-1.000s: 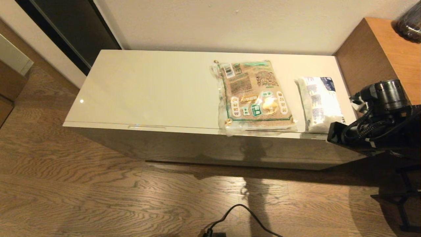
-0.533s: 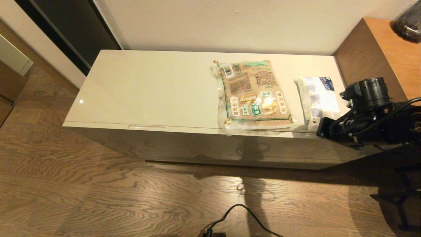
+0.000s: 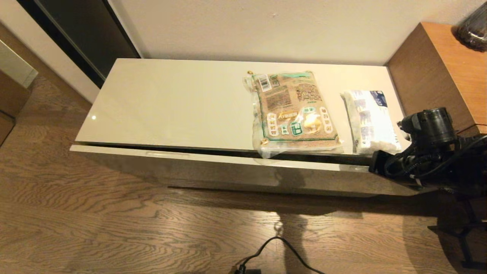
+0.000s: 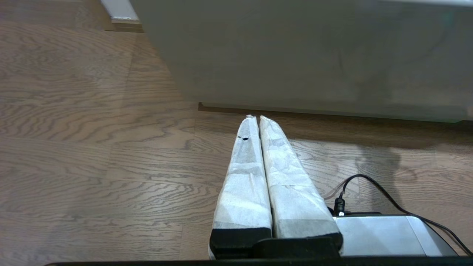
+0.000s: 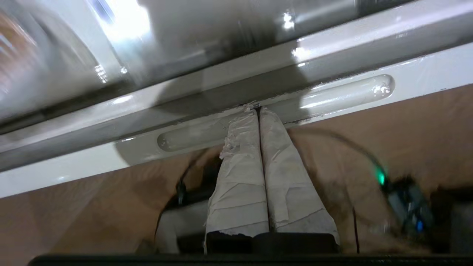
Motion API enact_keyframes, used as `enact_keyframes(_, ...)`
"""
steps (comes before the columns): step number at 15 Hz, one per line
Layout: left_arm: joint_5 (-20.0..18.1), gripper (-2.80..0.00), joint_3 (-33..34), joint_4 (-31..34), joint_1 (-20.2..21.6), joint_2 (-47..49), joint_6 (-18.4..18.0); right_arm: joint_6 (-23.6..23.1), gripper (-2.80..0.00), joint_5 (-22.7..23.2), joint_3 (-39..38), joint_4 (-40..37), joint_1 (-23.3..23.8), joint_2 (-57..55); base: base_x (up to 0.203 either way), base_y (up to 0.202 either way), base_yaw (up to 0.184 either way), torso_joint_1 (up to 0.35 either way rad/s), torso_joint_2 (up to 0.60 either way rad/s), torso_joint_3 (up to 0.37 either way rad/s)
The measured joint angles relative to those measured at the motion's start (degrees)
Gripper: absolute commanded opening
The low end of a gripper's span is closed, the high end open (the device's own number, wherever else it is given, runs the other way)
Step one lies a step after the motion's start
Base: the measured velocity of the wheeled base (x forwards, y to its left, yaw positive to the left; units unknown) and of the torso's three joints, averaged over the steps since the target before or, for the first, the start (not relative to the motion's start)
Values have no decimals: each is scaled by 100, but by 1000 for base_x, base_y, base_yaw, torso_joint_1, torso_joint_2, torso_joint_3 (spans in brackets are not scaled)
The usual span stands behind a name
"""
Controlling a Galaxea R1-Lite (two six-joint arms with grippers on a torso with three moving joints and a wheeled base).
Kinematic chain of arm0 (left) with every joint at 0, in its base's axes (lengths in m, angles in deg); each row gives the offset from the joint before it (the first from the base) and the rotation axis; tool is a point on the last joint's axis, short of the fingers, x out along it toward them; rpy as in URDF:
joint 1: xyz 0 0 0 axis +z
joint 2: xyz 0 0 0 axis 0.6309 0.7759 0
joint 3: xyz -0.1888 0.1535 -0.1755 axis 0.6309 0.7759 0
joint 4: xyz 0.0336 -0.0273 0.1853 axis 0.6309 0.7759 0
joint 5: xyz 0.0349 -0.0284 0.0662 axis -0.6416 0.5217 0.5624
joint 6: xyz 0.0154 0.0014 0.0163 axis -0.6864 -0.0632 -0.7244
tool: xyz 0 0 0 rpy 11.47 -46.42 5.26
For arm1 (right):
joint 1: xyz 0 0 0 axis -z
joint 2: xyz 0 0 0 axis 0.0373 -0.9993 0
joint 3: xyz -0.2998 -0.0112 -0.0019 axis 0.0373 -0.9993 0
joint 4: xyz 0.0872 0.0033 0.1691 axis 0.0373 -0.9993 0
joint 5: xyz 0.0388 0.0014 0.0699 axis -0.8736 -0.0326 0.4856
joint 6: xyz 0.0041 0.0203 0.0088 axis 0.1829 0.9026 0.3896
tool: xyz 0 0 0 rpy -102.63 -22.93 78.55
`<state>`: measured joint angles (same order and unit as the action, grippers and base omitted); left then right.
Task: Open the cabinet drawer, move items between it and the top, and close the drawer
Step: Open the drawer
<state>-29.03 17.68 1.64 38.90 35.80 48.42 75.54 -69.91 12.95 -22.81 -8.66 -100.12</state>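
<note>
The cabinet drawer [image 3: 213, 164] stands pulled out a little, with a dark gap under the front edge of the top [image 3: 171, 102]. On the top lie the brown grain bag [image 3: 295, 110] and, to its right, the white-and-blue tissue pack [image 3: 371, 121]. My right arm [image 3: 426, 160] reaches in low at the drawer's right end. In the right wrist view my right gripper [image 5: 257, 109] is shut, its tips pushed into the recessed handle slot [image 5: 332, 94]. My left gripper [image 4: 255, 117] is shut on nothing, parked low over the floor before the cabinet front [image 4: 295, 55].
A taller brown wooden cabinet [image 3: 441, 64] adjoins the low one on the right, with a dark jar [image 3: 473, 28] on it. A black cable [image 3: 274, 247] lies on the wooden floor in front. A dark doorway [image 3: 83, 34] is at the far left.
The drawer has slid out toward me, opening a dark gap under the top's front edge. My right arm has drawn back and down with it. The bag and the pack have not moved.
</note>
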Motion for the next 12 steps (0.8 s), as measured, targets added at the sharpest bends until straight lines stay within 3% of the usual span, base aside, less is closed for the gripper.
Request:
enact_keyframes(6,0,-280,0,-5,1,0,0,750,-280,274,-1122,-392,-671,403,0,0,0,0,0,0)
enact_keyframes(10,0,-280,0,2,-2,0,2,1118,-280,102,-1631,-812,-1061,1664,0,0,0,0,0,0)
enact_keyframes(12,2,-280,0,-2,0,0,0,1206,-280,-25,-1658,-1500,-1105,2570,0,0,0,0,0,0)
